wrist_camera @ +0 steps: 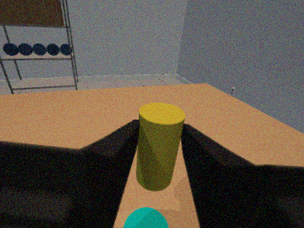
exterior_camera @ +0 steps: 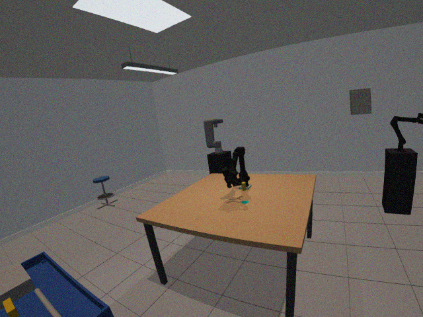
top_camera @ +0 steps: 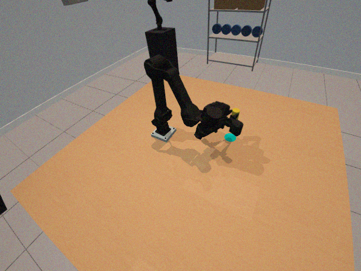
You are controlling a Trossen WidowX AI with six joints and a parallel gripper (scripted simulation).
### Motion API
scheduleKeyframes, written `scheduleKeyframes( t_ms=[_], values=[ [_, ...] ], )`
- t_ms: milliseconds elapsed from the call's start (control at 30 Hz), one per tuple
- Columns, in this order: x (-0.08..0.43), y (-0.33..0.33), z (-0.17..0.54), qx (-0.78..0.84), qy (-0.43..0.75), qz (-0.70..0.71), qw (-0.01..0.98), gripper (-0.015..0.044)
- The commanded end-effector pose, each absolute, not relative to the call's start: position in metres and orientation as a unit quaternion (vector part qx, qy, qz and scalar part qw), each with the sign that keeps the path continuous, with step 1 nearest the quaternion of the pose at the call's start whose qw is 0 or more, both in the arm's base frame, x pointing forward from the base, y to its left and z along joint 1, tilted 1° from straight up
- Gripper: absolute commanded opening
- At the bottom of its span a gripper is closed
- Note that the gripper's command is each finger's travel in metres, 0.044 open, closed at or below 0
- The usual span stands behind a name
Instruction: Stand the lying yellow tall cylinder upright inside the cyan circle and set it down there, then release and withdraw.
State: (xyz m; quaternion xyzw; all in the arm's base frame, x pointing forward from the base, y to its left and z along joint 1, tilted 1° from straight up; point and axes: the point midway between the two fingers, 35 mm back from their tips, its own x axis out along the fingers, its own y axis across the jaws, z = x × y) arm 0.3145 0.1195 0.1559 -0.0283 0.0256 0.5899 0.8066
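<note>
The yellow tall cylinder point(top_camera: 236, 113) point(exterior_camera: 243, 186) point(wrist_camera: 159, 149) is close to upright and held in the air above the table. My gripper point(wrist_camera: 161, 127) is shut on it, with one dark finger on each side near its upper part. In the top view the gripper hides the cylinder's lower part. The cyan circle point(top_camera: 229, 137) point(exterior_camera: 244, 202) point(wrist_camera: 146, 219) lies flat on the table below the raised cylinder. In the wrist view the circle is cut by the bottom edge, nearer the camera than the cylinder's base.
The orange-brown table top point(top_camera: 140, 201) point(exterior_camera: 273, 218) carries the arm's light base plate point(top_camera: 159, 136). Shadows of the arm fall around the circle. A shelf rack point(top_camera: 233, 37) point(wrist_camera: 43, 58) with several blue discs stands beyond the table.
</note>
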Motion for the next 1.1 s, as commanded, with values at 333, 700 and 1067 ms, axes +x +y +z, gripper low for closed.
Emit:
scheduleKeyframes(
  t_ms=[333,700,1067],
  values=[
    [0.317,0.120,0.140,-0.029,0.023,0.591,0.806,0.0105],
    [0.319,0.120,0.106,-0.029,0.023,0.591,0.806,0.0105],
    [0.315,0.121,0.072,-0.029,0.023,0.591,0.806,0.0105]
  ],
)
